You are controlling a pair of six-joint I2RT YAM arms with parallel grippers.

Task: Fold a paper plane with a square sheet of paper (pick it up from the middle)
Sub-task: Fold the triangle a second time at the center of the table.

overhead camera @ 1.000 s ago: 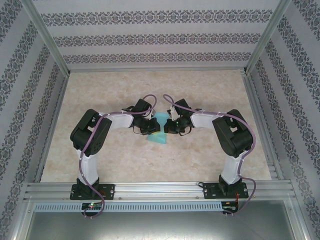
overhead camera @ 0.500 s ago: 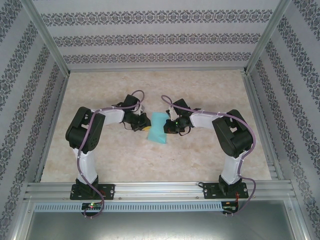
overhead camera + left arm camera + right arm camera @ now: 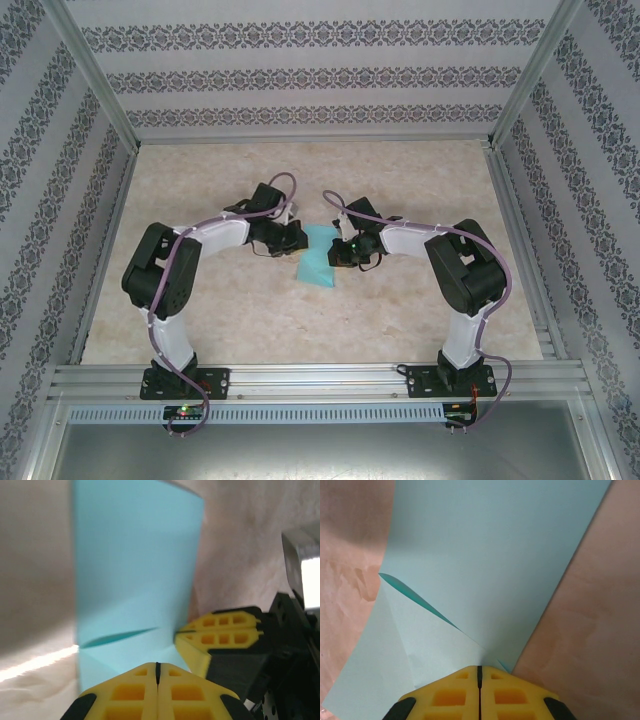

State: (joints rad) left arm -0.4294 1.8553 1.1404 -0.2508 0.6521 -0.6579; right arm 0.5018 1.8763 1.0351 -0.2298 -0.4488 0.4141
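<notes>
The right gripper (image 3: 337, 254) is covering one edge of the square sheet of paper (image 3: 316, 260); both wrist views are cutting off its far end.

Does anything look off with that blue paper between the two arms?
Slightly: on the square sheet of paper, one folded flap near the right gripper gapes along its edge, showing a dark sliver instead of lying flat. No tears visible.

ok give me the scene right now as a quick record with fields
paper sheet: turquoise, one triangular flap folded over, between the two arms
left fingers: shut, tips at the sheet's edge, grip unclear
right fingers: shut on the sheet's opposite edge
table: beige, marbled
stage: not yet a plane
</notes>
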